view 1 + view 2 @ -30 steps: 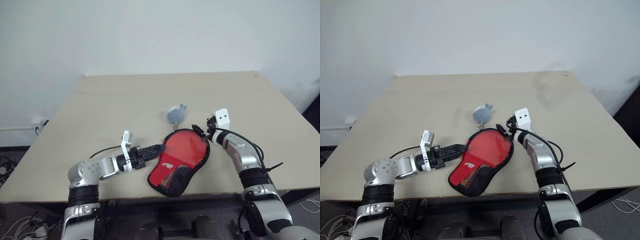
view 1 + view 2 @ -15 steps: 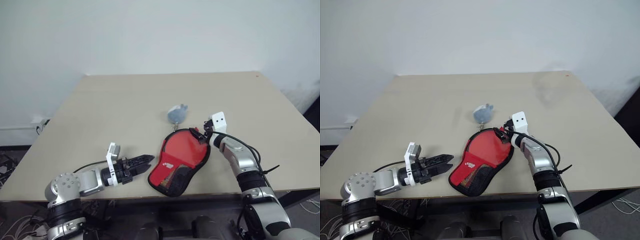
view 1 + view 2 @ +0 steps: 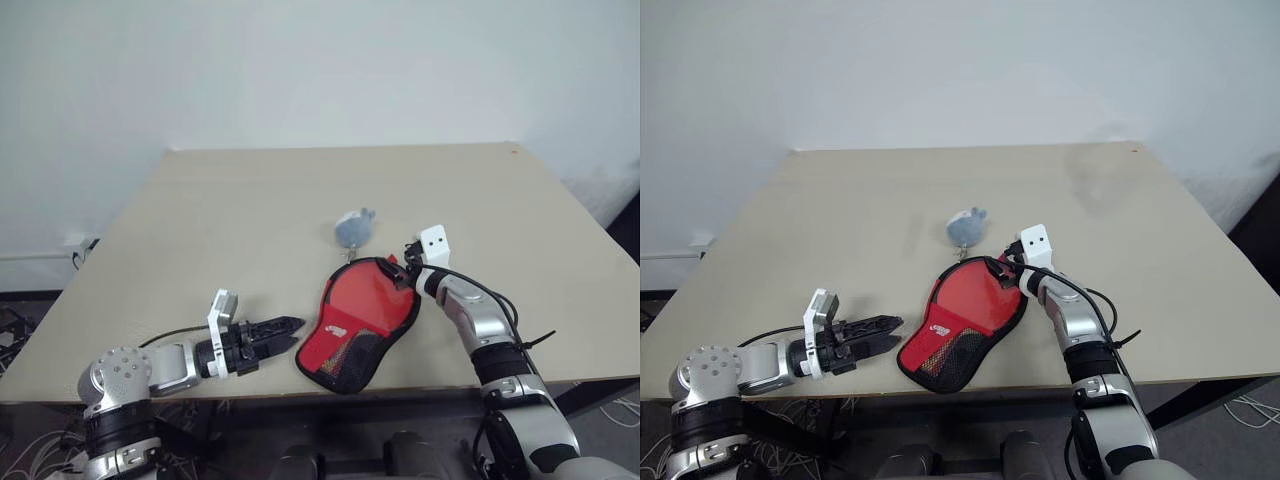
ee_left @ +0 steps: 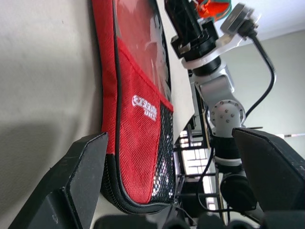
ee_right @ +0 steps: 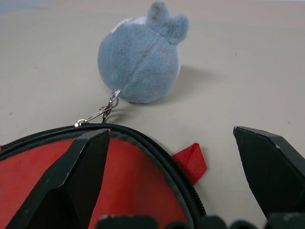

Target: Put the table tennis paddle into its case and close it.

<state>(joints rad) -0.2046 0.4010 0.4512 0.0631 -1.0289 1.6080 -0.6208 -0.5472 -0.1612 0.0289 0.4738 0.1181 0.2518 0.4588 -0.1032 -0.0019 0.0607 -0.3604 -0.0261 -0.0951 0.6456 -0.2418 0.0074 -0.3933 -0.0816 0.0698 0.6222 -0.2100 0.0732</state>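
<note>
The left gripper (image 3: pixel 288 328) has drawn back from the case (image 3: pixel 355 325) and now hovers just beside it, open and empty. The case lies near the counter (image 3: pixel 250 220) front edge, red paddle (image 3: pixel 368 298) inside. The right gripper (image 3: pixel 402 268), open, waits at the zipper end, so closing looks finished.
</note>
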